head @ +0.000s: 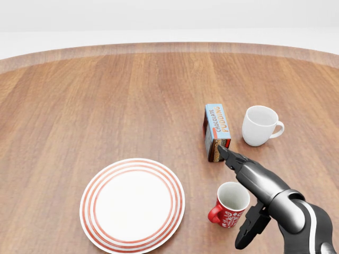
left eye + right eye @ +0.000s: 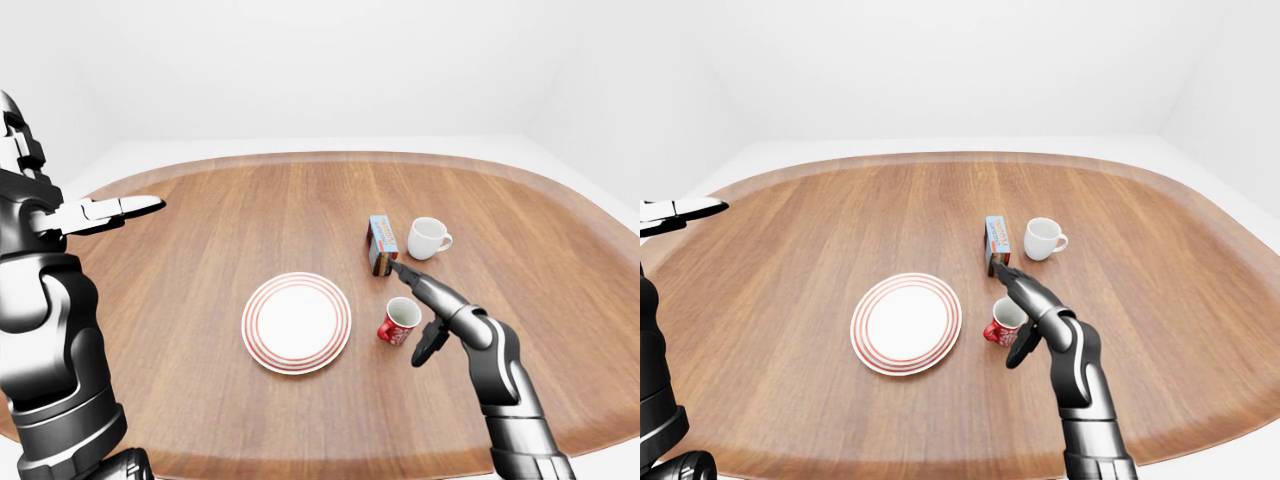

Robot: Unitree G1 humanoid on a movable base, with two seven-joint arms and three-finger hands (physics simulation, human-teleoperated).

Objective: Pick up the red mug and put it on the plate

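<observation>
The red mug (image 1: 228, 206) stands upright on the wooden table, to the right of the white plate with red rings (image 1: 132, 205). My right hand (image 1: 231, 197) is open and straddles the mug's right side. Its long fingers (image 1: 229, 159) reach over the rim toward the pudding box, and its thumb (image 1: 248, 233) hangs below and right of the mug. No finger closes on the mug. In the left-eye view my left hand (image 2: 128, 207) is raised at the far left, its fingers stretched out flat and holding nothing.
A chocolate pudding box (image 1: 217, 129) lies just above the red mug, almost touching my right fingertips. A white mug (image 1: 259, 125) stands to its right. The round table's edge (image 2: 300, 462) curves along the bottom of the left-eye view.
</observation>
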